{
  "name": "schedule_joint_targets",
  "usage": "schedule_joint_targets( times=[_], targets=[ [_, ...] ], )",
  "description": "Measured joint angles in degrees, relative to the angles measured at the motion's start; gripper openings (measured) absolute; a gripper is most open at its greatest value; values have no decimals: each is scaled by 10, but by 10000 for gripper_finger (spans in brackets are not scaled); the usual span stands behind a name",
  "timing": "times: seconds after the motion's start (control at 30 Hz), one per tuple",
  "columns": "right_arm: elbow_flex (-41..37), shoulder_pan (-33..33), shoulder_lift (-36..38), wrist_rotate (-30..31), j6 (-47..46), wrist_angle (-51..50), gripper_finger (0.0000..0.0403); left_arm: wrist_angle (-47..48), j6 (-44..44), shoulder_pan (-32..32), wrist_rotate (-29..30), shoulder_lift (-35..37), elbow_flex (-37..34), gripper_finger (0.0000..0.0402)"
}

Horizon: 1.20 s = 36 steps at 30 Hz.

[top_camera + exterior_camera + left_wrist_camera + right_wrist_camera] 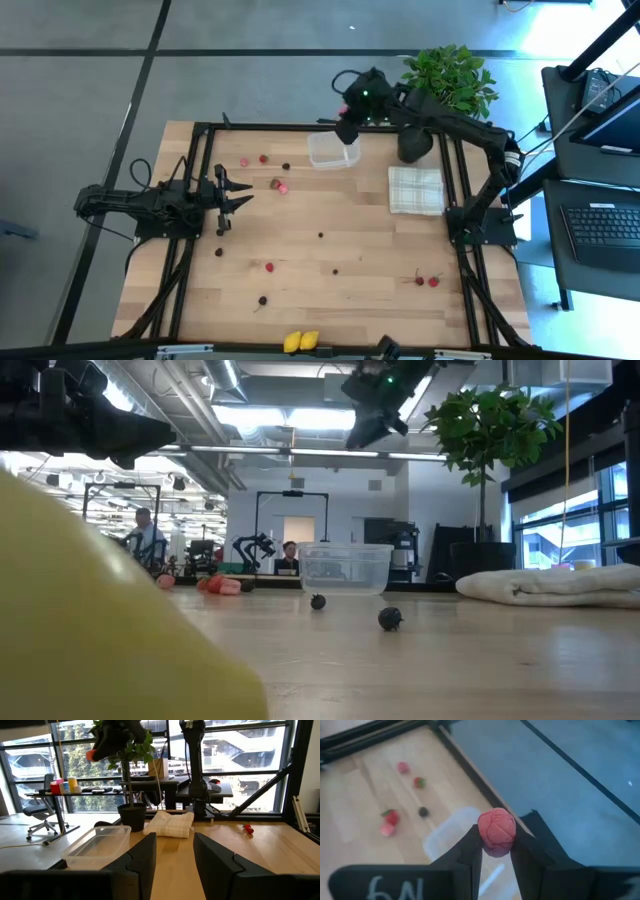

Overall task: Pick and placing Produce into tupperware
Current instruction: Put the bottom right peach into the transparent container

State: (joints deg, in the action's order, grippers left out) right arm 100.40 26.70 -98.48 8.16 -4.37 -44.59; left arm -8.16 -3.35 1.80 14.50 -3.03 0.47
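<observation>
My right gripper (345, 108) hangs high above the table's far edge, shut on a pink berry (496, 831). Just below and nearer stands the clear tupperware (333, 150), which rests on its base on the wood and also shows in the low view (345, 568). Red and dark pieces of produce lie scattered on the table, such as a red one (264, 158) and a dark one (263, 300). Two yellow pieces (300, 341) lie at the near edge. My left gripper (235, 195) waits open at the table's left, level and holding nothing. My right gripper pinches the pink berry by its two sides (485, 840) between the free ends of its two fingers. The fingers slant down from the right side of the table. The berry is lifted clear, high above the tupperware (455, 837).
A beige checked cloth (415, 189) lies right of the tupperware, and a potted plant (450, 80) stands at the far right corner. A black frame (200, 128) runs along the table's edges. Two dark berries (390, 619) lie in front of the box.
</observation>
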Motion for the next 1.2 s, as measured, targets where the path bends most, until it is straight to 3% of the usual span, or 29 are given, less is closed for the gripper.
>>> schedule_joint_targets(
  times=[1.2],
  targets=[
    [0,33,-270,-80,5,-16,91,30,-1,0,0,0,0,124]
  ],
)
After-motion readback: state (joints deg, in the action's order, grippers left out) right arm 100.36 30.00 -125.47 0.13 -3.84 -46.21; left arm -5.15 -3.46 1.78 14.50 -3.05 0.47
